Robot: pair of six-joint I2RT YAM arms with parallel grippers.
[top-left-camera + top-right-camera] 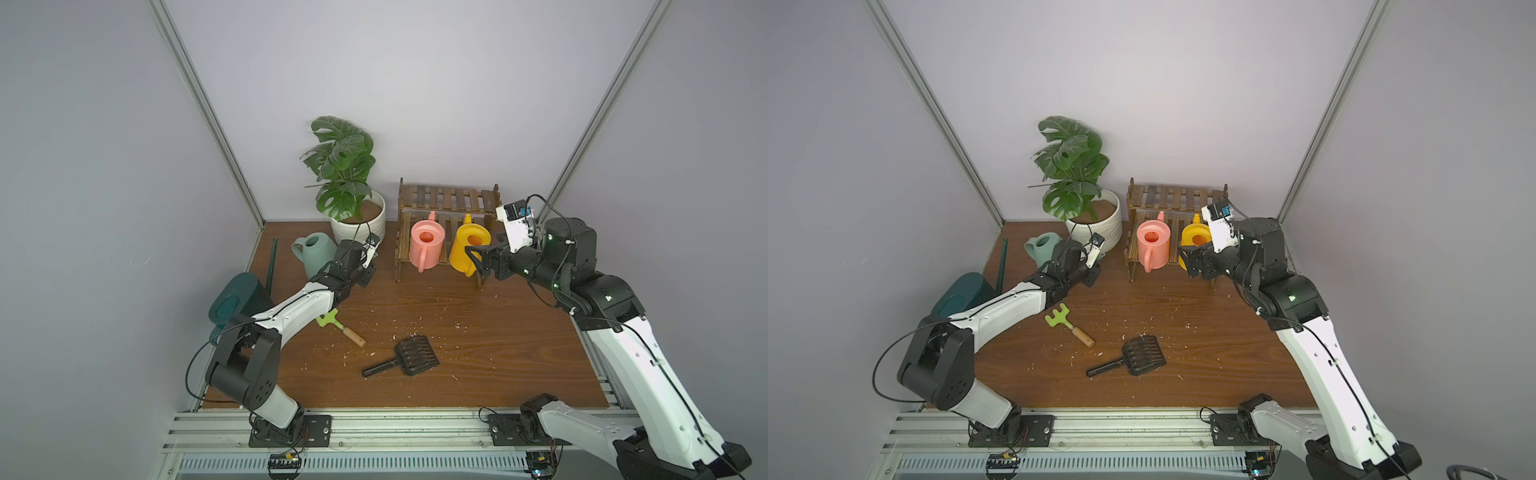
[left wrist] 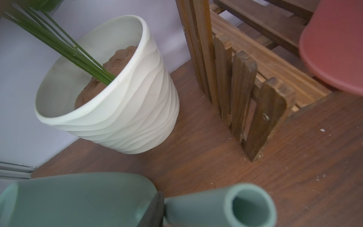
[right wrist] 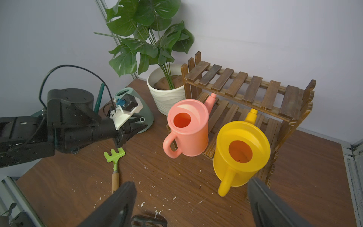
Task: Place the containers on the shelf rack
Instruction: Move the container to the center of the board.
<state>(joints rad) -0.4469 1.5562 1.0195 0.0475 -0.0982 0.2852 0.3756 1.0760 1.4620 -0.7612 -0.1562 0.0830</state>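
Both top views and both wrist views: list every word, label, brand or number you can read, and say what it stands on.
No readable text in any view.
Pink plastic watering can, yellow plastic watering can, pale sage-green plastic watering can, dark wooden slatted shelf rack: no print visible.
Small circuit board on the right wrist camera: any marks too small to read.

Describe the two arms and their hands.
The left arm and right arm have white shells, black joints and looping black cables. The left hand and right hand have black wedge fingers and white camera mounts. Green lights dot the right arm.
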